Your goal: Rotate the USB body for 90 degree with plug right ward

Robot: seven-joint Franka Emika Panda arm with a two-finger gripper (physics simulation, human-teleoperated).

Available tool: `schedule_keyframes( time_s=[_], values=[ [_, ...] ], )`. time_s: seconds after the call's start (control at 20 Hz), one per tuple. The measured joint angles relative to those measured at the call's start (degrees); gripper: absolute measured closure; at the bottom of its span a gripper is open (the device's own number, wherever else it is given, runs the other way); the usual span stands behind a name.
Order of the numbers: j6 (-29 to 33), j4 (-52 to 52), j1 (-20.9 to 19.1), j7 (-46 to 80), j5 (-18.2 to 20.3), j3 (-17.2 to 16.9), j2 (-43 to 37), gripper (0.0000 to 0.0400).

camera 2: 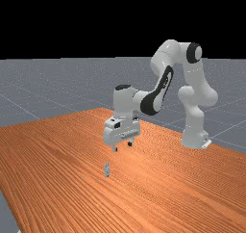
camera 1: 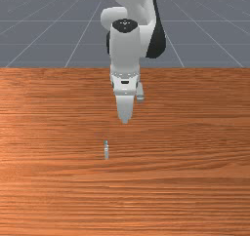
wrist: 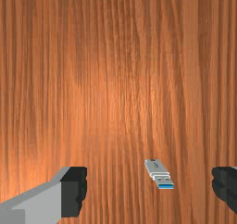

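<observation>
USB (wrist: 159, 176) is below the gripper (camera 2: 122, 147) and well apart from it; in the wrist view it shows between the two fingers' lines, nearer one than the other. In the far view it looks to be standing on end on the table (camera 2: 158, 188), approx. under the finger farther from the base. Plug (wrist: 165, 183), w/ its blue bit, seems to be the upper end. Front view: USB sits left of the hand & nearer the camera.

Fingers (wrist: 74, 190) are spread wide, nothing gripped. Step in hand, imo: the approach, pre-grasp; the 90 deg turn isn't begun.

Next: shift a bit to centre USB btwn the fingers, go straight down, pinch the body by its narrow edges, lift slightly, then tip a qtr turn so the plug goes from up to rightward. Whose right is meant, can't tell. Risk: a knock on the way down could topple it, so centre 1st.

Arm (camera 2: 166, 83) is bent at the elbow, reaching out from its base (camera 2: 194, 135), w/ the hand approx. vertical, fingers pointing down at the table.
</observation>
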Motion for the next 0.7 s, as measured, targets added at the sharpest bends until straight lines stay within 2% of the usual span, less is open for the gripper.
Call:
schedule_keyframes(
  time_s=[0.05,0.1,0.15,0.2,0.25,0.3,0.35,0.5,0.6,0.7],
  values=[
    [0.00,0.00,0.00,0.00,0.00,0.00,0.00,0.0157],
    [0.00,0.00,0.00,0.00,0.00,0.00,0.00,0.0252],
    [0.00,0.00,0.00,0.00,0.00,0.00,0.00,0.0310],
    [0.00,0.00,0.00,0.00,0.00,0.00,0.00,0.0346],
    [0.00,0.00,0.00,0.00,0.00,0.00,0.00,0.0367],
    [2.93,0.58,0.01,0.00,-0.02,0.01,2.28,0.0380],
    [5.38,0.58,0.01,0.00,-0.02,0.01,4.93,0.0388],
    [6.54,0.08,-0.55,-2.00,-0.03,0.31,6.66,0.0397],
    [6.34,0.47,-2.91,-5.50,0.33,-0.01,6.92,0.0399],
    [5.10,3.24,-8.17,-13.38,1.06,-0.59,8.47,0.0400]
  ],
)
